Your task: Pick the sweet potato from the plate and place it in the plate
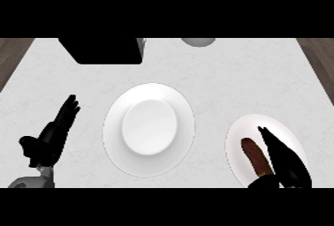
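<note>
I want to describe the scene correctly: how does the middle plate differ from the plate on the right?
The middle plate looks larger and holds nothing; the right plate looks smaller and carries the sweet potato. The right hand reaches over the right plate with straight fingers, beside the sweet potato; no hand is over the middle plate. Both are white and oval.

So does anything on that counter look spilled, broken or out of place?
Nothing stands out. The sweet potato lies whole on the right plate, the centre plate sits flat, and no spill shows on the counter.
</note>
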Available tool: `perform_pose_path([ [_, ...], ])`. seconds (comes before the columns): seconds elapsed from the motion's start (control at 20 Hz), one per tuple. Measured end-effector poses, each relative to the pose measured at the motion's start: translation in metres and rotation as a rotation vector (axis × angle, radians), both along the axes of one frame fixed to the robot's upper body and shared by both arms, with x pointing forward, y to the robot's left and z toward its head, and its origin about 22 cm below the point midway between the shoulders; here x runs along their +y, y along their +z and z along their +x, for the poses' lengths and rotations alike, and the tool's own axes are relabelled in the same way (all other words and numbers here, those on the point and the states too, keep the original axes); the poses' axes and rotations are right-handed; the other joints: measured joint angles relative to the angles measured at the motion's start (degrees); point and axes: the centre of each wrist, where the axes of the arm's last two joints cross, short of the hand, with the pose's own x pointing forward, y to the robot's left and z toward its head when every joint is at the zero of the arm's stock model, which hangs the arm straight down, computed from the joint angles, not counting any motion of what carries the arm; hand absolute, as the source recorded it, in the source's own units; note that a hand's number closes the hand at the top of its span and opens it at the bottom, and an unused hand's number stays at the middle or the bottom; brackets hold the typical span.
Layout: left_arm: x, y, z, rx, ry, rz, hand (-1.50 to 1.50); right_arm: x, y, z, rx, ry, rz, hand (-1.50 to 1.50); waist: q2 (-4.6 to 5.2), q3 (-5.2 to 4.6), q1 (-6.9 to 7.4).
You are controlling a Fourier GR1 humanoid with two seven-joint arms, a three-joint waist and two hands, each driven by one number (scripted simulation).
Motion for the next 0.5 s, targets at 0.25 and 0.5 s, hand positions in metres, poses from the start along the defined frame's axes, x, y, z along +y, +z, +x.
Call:
perform_pose_path([
  [0.25,-0.002,-0.001,0.006,-0.001,0.001,0.000,0.00,-0.010,-0.014,0.009,0.021,0.007,0.008,1.50,0.01,-0.01,-0.06],
  [0.5,-0.004,-0.007,0.003,0.000,-0.001,-0.002,0.00,-0.010,-0.024,0.010,0.012,0.079,0.021,1.50,-0.41,-0.68,-0.11],
])
